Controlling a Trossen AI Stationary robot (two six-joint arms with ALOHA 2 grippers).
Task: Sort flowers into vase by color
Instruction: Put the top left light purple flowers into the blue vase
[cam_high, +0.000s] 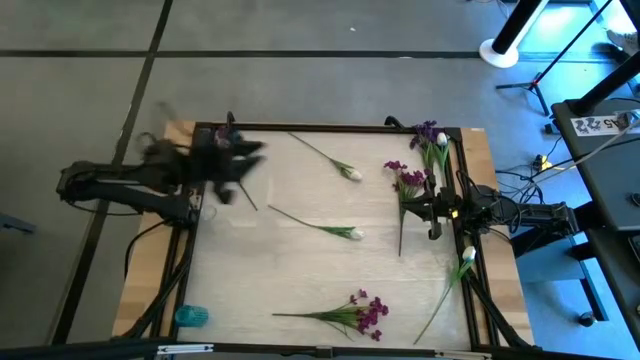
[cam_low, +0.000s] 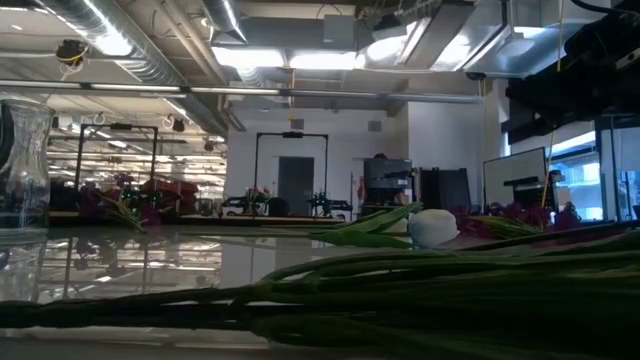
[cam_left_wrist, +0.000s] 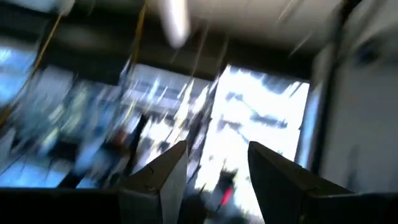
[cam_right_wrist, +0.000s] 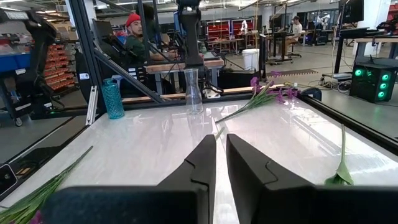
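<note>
glossy white table (cam_right_wrist: 149, 140), clear glass vase (cam_right_wrist: 193, 91), wood table edge (cam_high: 497, 240)

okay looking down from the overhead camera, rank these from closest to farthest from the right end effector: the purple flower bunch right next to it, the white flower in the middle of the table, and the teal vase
1. Purple flower bunch, just beside the right end effector, toward the far edge.
2. White flower, mid-table, toward the left arm.
3. Teal vase, at the near corner on the left arm's side.

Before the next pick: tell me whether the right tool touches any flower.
Apart. The right wrist view shows the right tool shut over bare table, clear of the flowers.
</note>
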